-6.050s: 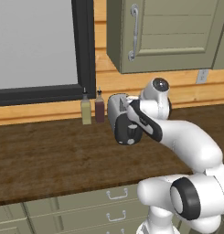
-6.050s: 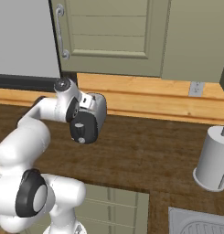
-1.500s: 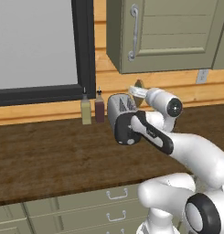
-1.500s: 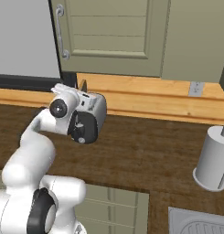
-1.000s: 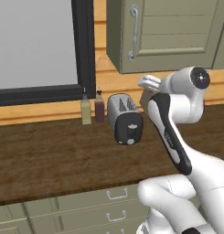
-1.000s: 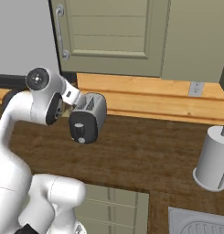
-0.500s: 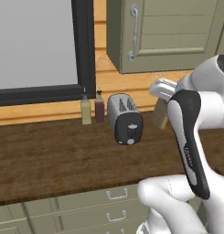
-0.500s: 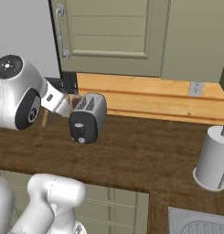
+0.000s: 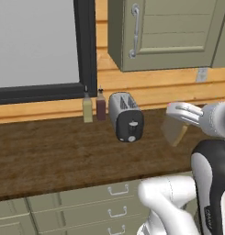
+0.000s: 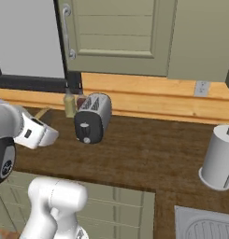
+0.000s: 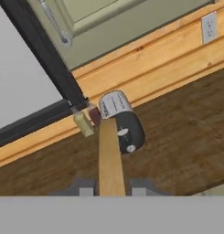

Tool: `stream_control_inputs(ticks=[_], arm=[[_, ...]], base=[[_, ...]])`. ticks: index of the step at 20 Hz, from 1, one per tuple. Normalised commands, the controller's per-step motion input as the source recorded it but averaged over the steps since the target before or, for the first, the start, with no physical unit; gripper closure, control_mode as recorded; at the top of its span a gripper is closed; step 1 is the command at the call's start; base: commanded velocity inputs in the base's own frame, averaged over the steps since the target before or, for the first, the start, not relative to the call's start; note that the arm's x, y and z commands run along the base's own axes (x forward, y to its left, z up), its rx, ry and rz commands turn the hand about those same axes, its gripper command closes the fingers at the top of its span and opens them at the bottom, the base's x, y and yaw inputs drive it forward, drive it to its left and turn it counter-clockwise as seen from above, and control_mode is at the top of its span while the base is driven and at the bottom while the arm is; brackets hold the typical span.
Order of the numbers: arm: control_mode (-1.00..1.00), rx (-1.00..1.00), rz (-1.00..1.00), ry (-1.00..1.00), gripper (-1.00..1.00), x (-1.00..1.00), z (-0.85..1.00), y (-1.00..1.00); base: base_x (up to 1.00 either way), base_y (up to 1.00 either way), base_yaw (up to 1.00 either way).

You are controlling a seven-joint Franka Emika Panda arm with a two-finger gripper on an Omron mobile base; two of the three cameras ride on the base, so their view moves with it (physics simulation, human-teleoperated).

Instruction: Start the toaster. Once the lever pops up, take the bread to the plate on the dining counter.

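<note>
Tabletop (image 9: 49,156): dark wood-grain top over pale drawer fronts, with a wooden back wall along its rear edge.
Cabinet (image 9: 173,32): sage-green wall door with a metal handle, hanging above the rear edge.
Paper roll (image 10: 221,156): white upright cylinder near the right end of the tabletop, well apart from the toaster.
Toaster (image 9: 126,116): silver, standing close to the rear edge, black knob panel facing the front edge; its two top slots look empty.
Bread (image 9: 174,130): tan slice held in the air, out of the toaster and off to its right, above the tabletop's front half; in the hand view (image 11: 110,157) it runs edge-on up from between the fingers.
Bottles (image 9: 94,106): two small ones, one pale and one dark, just beside the toaster at the rear edge.
End effector (image 11: 111,188): clamped on the bread, a finger on each flat face at its upper edge.
Step in hand: carrying the slice away from the toaster toward the plate, as I judge it; the plate and dining counter lie elsewhere.
How to do it well: keep the squeeze steady, since only one edge is pinched; hold the slice edge-up during the swing so it cannot lever out; turn slowly and keep it high over the tabletop's front edge; lower it flat only once above the plate.
</note>
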Motion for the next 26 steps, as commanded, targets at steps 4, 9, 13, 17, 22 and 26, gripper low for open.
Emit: stream_control_inputs(ticks=[4, 9, 13, 17, 22, 26], arm=[[1.00, 0.00, 0.00, 0.00, 1.00, 0.00, 0.00, 0.00], [1.00, 0.00, 0.00, 0.00, 1.00, 0.00, 0.00, 0.00], [1.00, 0.00, 0.00, 0.00, 1.00, 0.00, 0.00, 0.00], [1.00, 0.00, 0.00, 0.00, 1.00, 0.00, 0.00, 0.00], [1.00, 0.00, 0.00, 0.00, 1.00, 0.00, 0.00, 0.00], [1.00, 0.00, 0.00, 0.00, 1.00, 0.00, 0.00, 0.00]], base=[[-0.63, 0.99, 0.09], [-0.09, 1.00, 0.28], [0.01, 0.84, 0.71], [-0.06, 0.29, 1.00], [-0.06, 0.24, 1.00], [-0.09, 0.30, 1.00]])
